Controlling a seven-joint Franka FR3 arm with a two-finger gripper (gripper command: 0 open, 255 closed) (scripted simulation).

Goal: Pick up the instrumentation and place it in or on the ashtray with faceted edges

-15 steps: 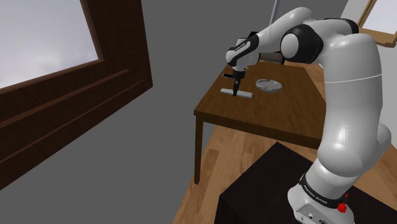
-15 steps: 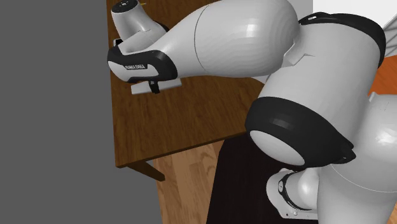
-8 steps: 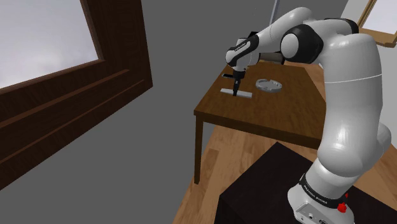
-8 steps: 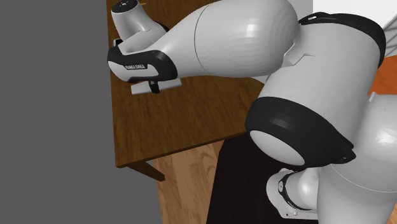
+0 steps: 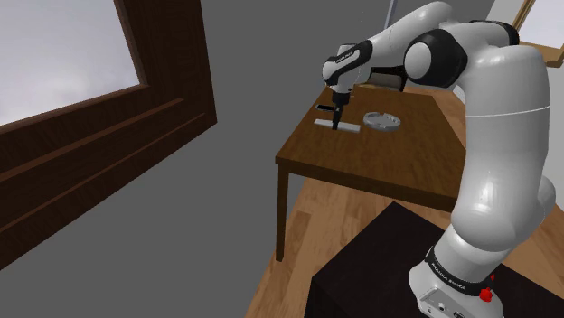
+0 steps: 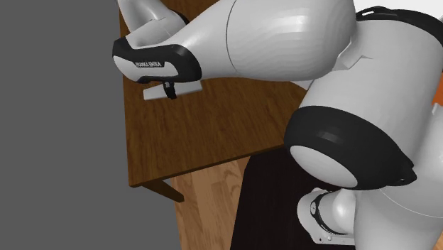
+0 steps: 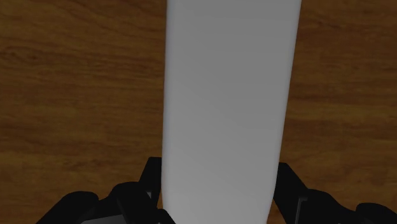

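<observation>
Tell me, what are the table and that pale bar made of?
The table looks like wood: brown with streaked grain, matte. The pale bar is plain greyish white, smooth, with no texture; its material cannot be told.

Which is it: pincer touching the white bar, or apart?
Touching. Wrist view: the pincer is shut on the white bar; both fingers sit flush against its sides, no gap.
</observation>
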